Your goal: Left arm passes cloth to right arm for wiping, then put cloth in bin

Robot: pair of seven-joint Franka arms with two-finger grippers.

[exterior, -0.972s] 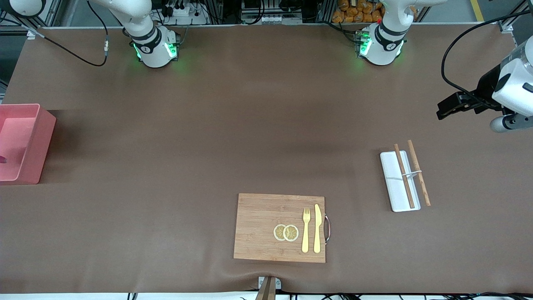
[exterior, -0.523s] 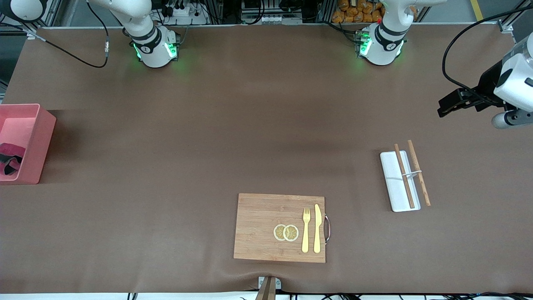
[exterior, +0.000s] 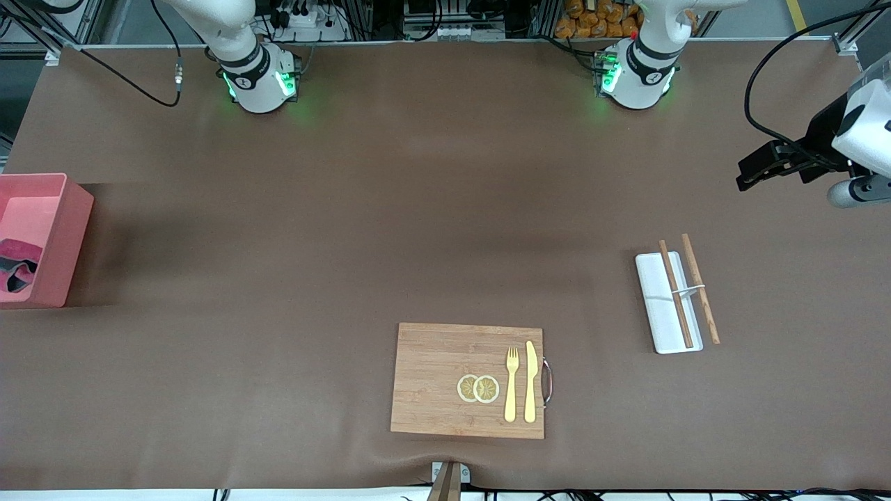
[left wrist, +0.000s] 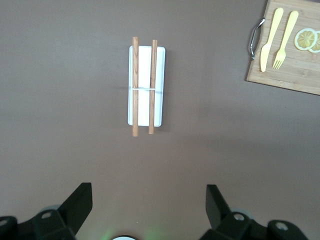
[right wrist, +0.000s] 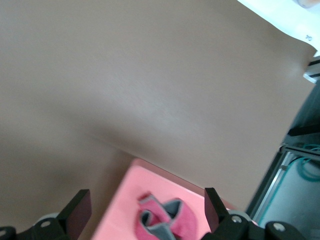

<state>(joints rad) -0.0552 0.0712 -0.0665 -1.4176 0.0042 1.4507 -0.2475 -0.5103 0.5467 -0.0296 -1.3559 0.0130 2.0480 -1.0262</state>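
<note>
Cloth (right wrist: pixel 162 220) is seen crumpled inside the pink bin (exterior: pixel 66 236), so the job looks done, while the right gripper (right wrist: pixel 145 212) is held wide open and empty above it and the left gripper (left wrist: pixel 150 210) waits, open and empty, over the table (exterior: pixel 348 209).

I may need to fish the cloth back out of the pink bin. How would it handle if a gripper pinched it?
The cloth lies crumpled in the bin, folds showing its grey reverse, so it is probably floppy and would drape. It looks thin and likely light. A pinch on one raised fold would probably lift it all.
</note>
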